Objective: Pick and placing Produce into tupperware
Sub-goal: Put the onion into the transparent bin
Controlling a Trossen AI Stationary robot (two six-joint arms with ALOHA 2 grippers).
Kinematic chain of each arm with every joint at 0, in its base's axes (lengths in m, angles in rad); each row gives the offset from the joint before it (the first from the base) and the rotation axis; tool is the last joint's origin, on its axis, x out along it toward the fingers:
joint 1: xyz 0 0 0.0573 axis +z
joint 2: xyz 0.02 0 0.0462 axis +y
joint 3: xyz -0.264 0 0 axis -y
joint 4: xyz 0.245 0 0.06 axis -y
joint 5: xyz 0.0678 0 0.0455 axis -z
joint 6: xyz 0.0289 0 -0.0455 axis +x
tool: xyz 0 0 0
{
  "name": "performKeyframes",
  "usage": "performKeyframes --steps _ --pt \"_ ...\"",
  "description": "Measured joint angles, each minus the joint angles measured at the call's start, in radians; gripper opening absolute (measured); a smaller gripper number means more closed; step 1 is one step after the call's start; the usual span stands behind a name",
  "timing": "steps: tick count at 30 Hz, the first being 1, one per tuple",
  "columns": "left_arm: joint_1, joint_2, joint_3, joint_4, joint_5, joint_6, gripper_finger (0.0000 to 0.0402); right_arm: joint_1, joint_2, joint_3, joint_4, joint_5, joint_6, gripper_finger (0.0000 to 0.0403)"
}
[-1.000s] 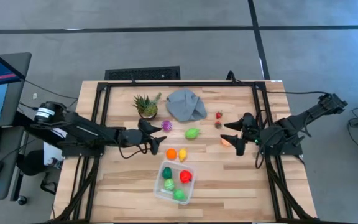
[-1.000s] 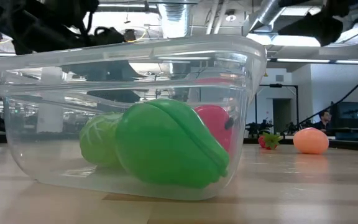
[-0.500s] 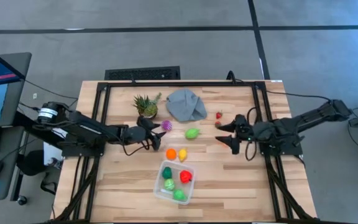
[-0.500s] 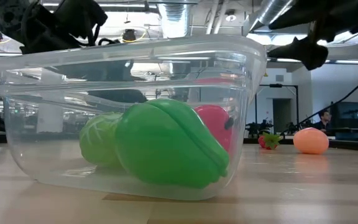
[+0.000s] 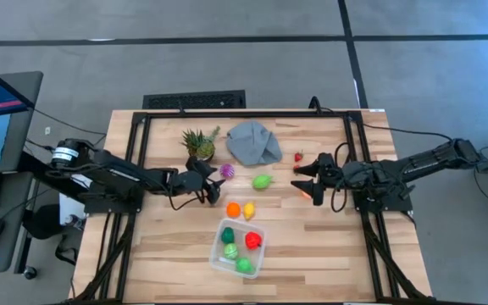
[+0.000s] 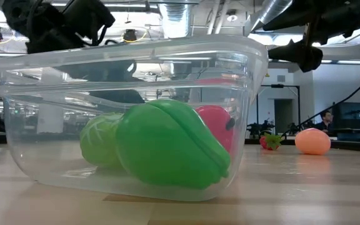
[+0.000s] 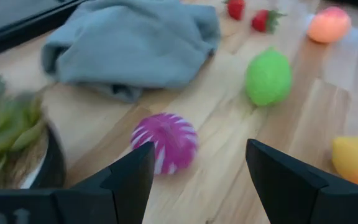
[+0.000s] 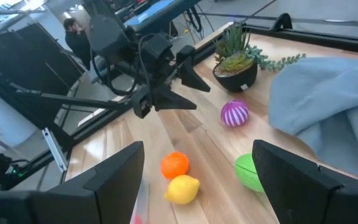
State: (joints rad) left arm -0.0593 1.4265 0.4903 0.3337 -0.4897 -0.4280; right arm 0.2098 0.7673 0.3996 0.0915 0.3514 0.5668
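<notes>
The clear tupperware [image 5: 252, 230] stands near the table's front middle, holding several green and red toy produce pieces [image 6: 167, 147]. On the bare wood lie a purple striped ball [image 7: 165, 141], a green lime [image 5: 263, 180], an orange [image 5: 234, 208], a lemon [image 5: 248, 210], two strawberries [image 5: 298, 163] and a peach-coloured fruit [image 6: 312, 141]. My left gripper [image 7: 201, 180] is open just left of the purple ball, which lies ahead of its fingers. My right gripper [image 5: 307, 180] is open above the peach fruit, right of the lime, with nothing between its fingers.
A grey cloth [image 5: 254, 142] lies crumpled at the far middle, with a small potted plant [image 5: 200, 144] to its left. Black frame rails [image 5: 138, 144] run along the table's left and right sides. Bare wood lies left and right of the container.
My right gripper has sunk toward the table and shifted a little toward the table's middle, staying open. My left gripper has tipped slightly toward the purple ball. No produce has moved.
</notes>
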Motion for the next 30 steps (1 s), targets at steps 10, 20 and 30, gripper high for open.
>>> performKeyframes --steps 10,20,30 --pt "0.055 0.0 0.127 -0.277 0.04 0.134 0.0261 -0.004 0.0 0.0 -0.001 -0.011 0.0 0.0322" --pt "0.131 0.0 0.164 -0.301 0.207 0.255 0.0272 -0.004 0.0 0.0 -0.002 -0.011 -0.001 0.0322" --pt "0.195 0.001 0.186 -0.341 0.352 0.377 0.0288 -0.004 0.0 0.001 -0.009 -0.011 0.0 0.0322"
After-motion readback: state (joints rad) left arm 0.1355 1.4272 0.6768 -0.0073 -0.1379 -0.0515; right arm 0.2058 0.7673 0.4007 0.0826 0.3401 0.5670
